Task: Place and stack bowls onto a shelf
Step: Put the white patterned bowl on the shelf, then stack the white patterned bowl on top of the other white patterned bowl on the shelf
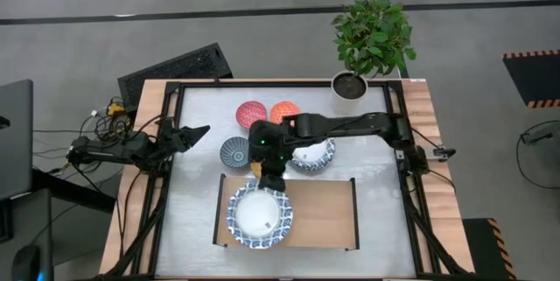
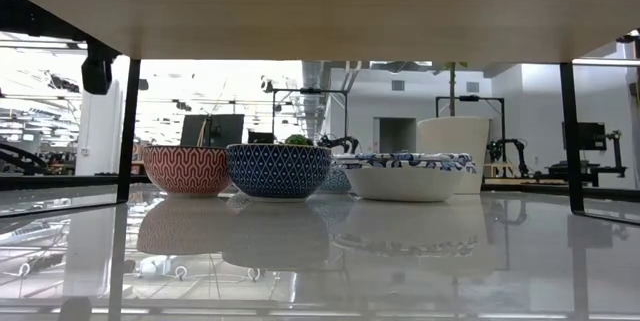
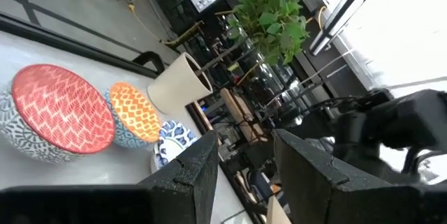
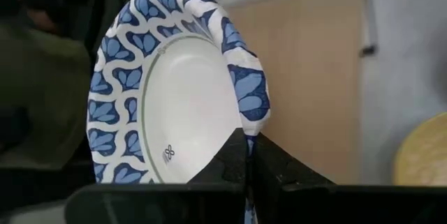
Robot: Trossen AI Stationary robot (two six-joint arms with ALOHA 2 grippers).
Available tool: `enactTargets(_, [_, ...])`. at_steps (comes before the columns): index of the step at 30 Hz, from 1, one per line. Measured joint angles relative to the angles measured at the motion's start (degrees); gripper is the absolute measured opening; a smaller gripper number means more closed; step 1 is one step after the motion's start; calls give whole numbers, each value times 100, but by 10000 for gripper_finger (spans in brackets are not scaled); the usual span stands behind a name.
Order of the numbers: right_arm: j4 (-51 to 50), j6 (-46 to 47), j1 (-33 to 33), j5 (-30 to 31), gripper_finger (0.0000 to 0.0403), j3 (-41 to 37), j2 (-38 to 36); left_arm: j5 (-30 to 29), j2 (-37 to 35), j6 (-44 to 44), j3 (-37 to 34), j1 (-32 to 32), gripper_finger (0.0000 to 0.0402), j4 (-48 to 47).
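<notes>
A large blue-and-white bowl [image 1: 258, 215] with a white middle sits over the left part of the light-wood shelf [image 1: 319, 215]. My right gripper [image 1: 269, 183] reaches in from the far side and is shut on this bowl [image 4: 174, 98]. Behind the shelf, on the table, stand a pink-red bowl [image 1: 251, 113], an orange bowl [image 1: 284, 111], a dark blue-grey bowl [image 1: 236, 151] and a second blue-and-white bowl [image 1: 315, 154], which is partly under the right arm. A yellow bowl [image 4: 426, 158] shows beside the gripper. My left gripper [image 1: 197, 132] waits open at the table's left edge. My right gripper [image 4: 246, 161] pinches the large bowl's rim [image 4: 250, 123] on its far side, one finger on the patterned inside and one on the white outside. The fingers come from above, pointing down. Whether the bowl rests on the shelf or hangs just above it I cannot tell.
A white plant pot [image 1: 350, 84] with a green plant stands at the table's far edge, right of centre. The shelf's right part [image 1: 328, 220] is bare wood. Black end frames [image 1: 356, 215] bound the shelf. In the low view the shelf board [image 2: 320, 11] spans overhead.
</notes>
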Motion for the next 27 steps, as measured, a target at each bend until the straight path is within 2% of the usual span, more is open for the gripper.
enactTargets(4, [-46, -30, 62, -51, 45, 0, 64, 62, 0, 29, 0, -2, 128, -4])
enactTargets(10, [104, -306, 57, 358, 65, 9, 55, 137, 0, 43, 0, -1, 128, -17])
enactTargets(15, [217, -496, 19, 374, 81, 9, 42, 211, 0, 14, 0, 0, 128, -12])
enactTargets(24, [966, -554, -131, 385, 157, 10, 42, 520, 0, -136, 0, -1, 128, -11])
enactTargets(27, [499, -585, -291, 395, 169, 234, 15, 518, 0, -142, 0, -2, 128, -12])
